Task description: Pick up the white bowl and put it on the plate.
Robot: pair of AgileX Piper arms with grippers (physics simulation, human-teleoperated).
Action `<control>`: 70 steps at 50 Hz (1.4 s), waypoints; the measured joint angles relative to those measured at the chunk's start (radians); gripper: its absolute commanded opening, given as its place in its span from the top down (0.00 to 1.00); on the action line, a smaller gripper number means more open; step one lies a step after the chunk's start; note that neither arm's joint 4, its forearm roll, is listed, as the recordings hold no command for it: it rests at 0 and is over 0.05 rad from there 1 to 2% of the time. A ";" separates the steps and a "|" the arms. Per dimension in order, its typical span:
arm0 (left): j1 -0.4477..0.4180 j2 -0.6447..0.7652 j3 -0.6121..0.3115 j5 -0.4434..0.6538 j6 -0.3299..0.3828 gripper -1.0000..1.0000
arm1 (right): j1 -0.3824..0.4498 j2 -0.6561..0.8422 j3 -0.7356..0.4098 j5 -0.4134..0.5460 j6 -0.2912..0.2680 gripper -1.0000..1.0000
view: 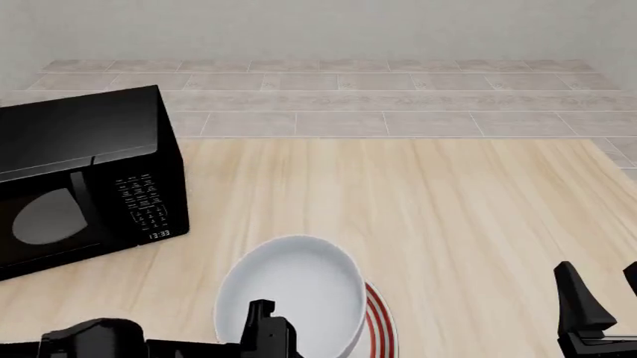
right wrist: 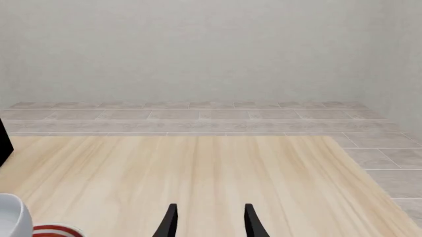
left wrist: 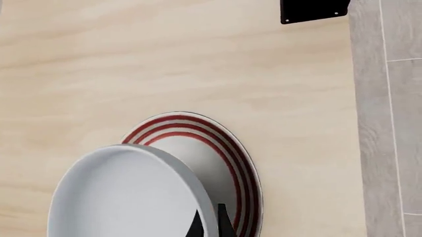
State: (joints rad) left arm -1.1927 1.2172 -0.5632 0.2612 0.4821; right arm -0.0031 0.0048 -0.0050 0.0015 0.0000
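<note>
At the near edge of the table: the left gripper (left wrist: 209, 223) is pinching the rim of the large, plain, smooth white bowl (view: 291, 291), one dark fingertip inside the wall and one outside, closed on it.
Bowl's place: the white bowl is hanging over the flat round white plate with three thin red rings (view: 381, 323), covering most of it in the front view; only the plate's right-hand arc is showing.
Bowl's height: it is probably lifted and tilted, though whether its base is touching the plate is hard to tell from these angles.
Right gripper (right wrist: 208, 220): idling well apart to the right over bare wood, fingers spread and holding nothing.
Surroundings: a black microwave oven (view: 80, 179) is standing on the left of the pale wooden table (view: 448, 216), clear of the work.
Stage: carrying looks done; lowering and letting go are remaining.
Risk: the bowl is sitting off-centre toward the left of the plate, so letting go here could leave it overhanging the rim or rocking off.
Cause: a one-sided rim pinch is letting the bowl tip, and an early release could drop it hard.
</note>
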 measured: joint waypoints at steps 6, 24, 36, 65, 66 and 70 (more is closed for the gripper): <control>-0.007 0.012 0.005 -0.014 -0.009 1.00 | 0.000 0.000 0.000 0.000 0.000 0.00; -0.031 0.047 0.022 -0.054 -0.032 1.00 | 0.000 0.000 0.000 0.000 0.000 0.00; -0.045 0.071 0.034 -0.079 -0.043 1.00 | 0.000 0.000 0.000 0.000 0.000 0.00; -0.072 0.120 0.050 -0.125 -0.062 1.00 | 0.000 0.000 0.000 0.000 0.000 0.00; -0.073 0.121 0.050 -0.125 -0.062 1.00 | 0.000 0.000 0.000 0.000 0.000 0.00; -0.072 0.121 0.050 -0.127 -0.062 1.00 | 0.000 0.000 0.000 0.000 0.000 0.00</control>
State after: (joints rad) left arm -1.2651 1.3386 -0.5129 0.1345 0.4201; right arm -0.0031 0.0048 -0.0050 0.0015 0.0000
